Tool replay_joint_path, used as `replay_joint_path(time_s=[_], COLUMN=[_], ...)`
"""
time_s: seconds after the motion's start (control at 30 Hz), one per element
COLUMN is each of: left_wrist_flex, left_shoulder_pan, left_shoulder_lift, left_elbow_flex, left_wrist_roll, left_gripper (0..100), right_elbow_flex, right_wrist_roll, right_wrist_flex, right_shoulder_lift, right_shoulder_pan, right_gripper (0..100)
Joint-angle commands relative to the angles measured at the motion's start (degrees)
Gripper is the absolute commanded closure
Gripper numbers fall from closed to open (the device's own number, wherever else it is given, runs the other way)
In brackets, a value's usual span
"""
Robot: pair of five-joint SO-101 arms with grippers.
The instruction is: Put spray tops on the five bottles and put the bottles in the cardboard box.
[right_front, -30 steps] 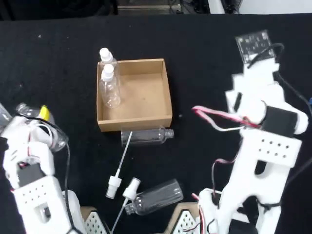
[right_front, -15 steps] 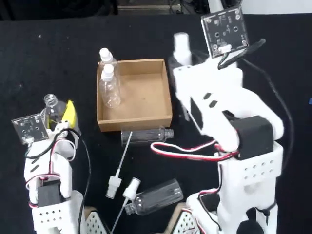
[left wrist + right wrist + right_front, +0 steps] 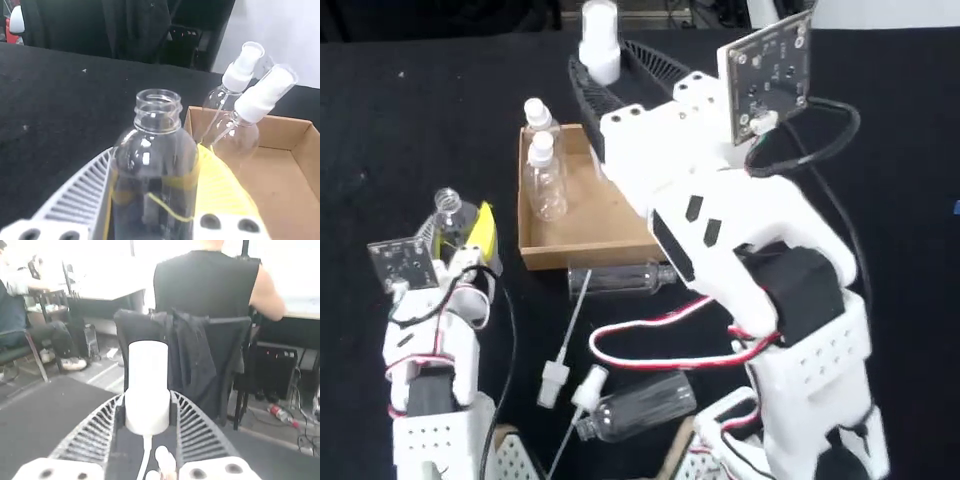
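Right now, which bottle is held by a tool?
The open-necked bottle upright in the left tool; two capped ones are at the cardboard box, two other bottles lie on the table.

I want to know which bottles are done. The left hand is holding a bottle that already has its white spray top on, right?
Not quite. The left hand is holding a bottle, but that bottle has no spray top on yet. The left wrist view shows its neck open and bare at the top.
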Motion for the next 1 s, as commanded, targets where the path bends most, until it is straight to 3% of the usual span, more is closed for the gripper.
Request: replay_joint_path(time_s=[0.0, 0.43, 0.7, 0.97], left_wrist_flex=[-5.6, -13.5, -13.7, -18.6], left_shoulder_pan=[0.7, 1.2, 1.0, 6.5], left_shoulder_lift=[-0.9, -0.9, -0.9, -0.9], left_elbow_flex=[1.6, 1.6, 1.6, 1.6], left_wrist_roll=[-0.4, -0.4, -0.4, -0.4], left_gripper=[95, 95, 95, 95], right_elbow_flex=[-0.2, 0.5, 2.9, 2.9], right_wrist_roll=[-0.2, -0.3, -0.3, -0.3], right_wrist_flex=[-3.0, -2.8, -3.3, -3.1], right_shoulder_lift=[-2.7, -5.1, -9.4, -9.8], right_shoulder_pan=[-1.1, -0.1, -0.2, 0.0], right_gripper=[98.7, 98.7, 98.7, 98.7])
